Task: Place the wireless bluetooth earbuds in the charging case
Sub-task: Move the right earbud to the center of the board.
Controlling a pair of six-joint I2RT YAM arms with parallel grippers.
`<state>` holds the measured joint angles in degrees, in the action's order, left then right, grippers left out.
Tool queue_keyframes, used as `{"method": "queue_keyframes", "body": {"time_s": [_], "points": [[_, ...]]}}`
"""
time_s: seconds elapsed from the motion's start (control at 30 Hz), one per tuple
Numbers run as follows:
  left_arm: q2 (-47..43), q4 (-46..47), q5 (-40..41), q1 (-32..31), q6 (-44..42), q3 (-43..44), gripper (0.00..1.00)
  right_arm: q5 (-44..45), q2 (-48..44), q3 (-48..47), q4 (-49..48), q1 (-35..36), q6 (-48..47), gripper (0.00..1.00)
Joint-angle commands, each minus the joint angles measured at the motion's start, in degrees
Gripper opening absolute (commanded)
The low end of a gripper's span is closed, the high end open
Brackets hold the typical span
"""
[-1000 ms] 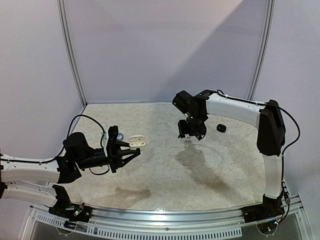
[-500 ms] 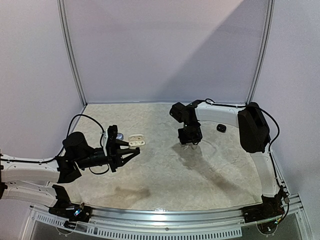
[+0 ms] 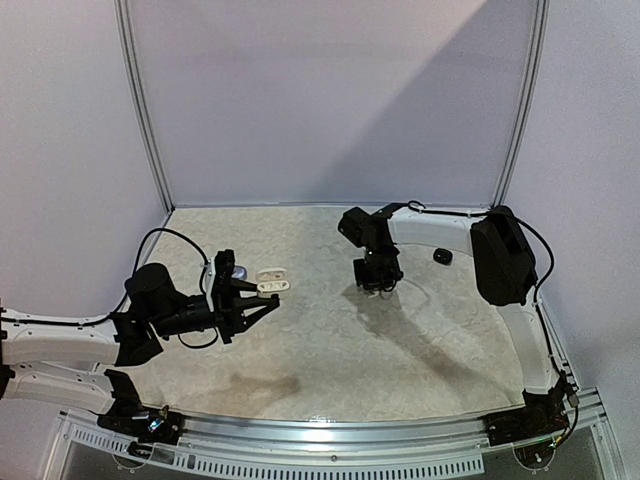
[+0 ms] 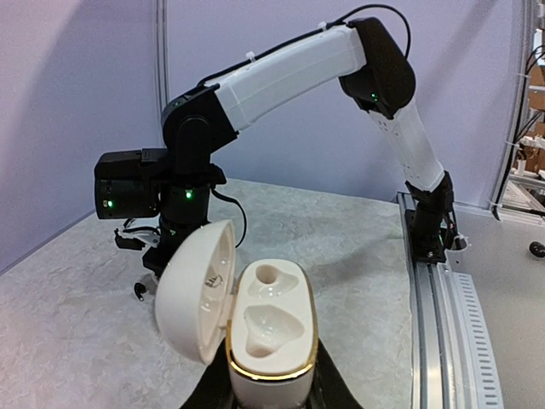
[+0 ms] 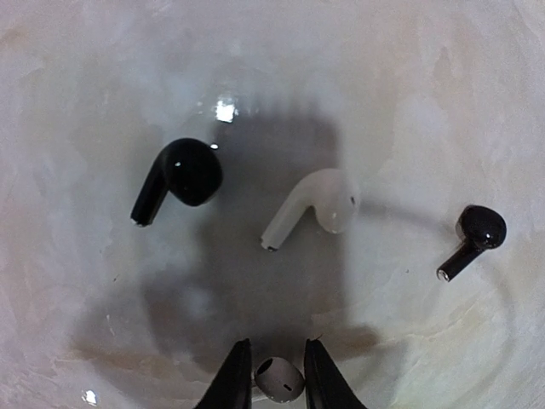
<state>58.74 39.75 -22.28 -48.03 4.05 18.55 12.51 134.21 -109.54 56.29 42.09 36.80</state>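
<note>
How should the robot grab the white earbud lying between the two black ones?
Probably from straight above, pinching the white earbud across its round head. It lies flat with nothing touching it, and the head is fatter than the thin slanted stem, so it should slip less.

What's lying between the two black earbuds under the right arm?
A white earbud lies between the larger black earbud and the smaller black earbud, touching neither, as the right wrist view shows.

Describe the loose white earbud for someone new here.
In the right wrist view, above the right fingers, lies the loose white earbud. It lies between the left black earbud and the right black earbud; the other white earbud sits between the fingers.
</note>
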Motion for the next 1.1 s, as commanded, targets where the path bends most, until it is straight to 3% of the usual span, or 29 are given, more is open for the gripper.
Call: {"method": "queue_keyframes", "body": {"time_s": [0.0, 0.23, 0.47, 0.77, 1.07], "points": [[0.0, 1.1, -0.6, 0.8, -0.6, -0.7, 0.0, -1.2, 1.8, -0.8, 0.5, 0.3, -0.1, 0.16], [-0.1, 0.9, -0.5, 0.9, -0.9, -0.7, 0.0, -3.6, -0.1, 1.7, -1.0, 2.3, -6.6, 0.18], [-0.2, 0.9, -0.5, 1.2, -0.8, -0.7, 0.0, -0.4, -3.0, 7.6, -0.2, 4.8, -15.2, 0.28], [-0.2, 0.6, -0.7, 1.2, -0.8, -0.5, 0.0, 2.5, -6.2, 14.3, 0.9, 5.8, -15.7, 0.32], [-0.1, 0.4, -1.0, 1.2, -0.8, -0.4, 0.0, -5.1, -9.8, 12.6, -3.6, 5.5, -20.6, 0.4]]}}
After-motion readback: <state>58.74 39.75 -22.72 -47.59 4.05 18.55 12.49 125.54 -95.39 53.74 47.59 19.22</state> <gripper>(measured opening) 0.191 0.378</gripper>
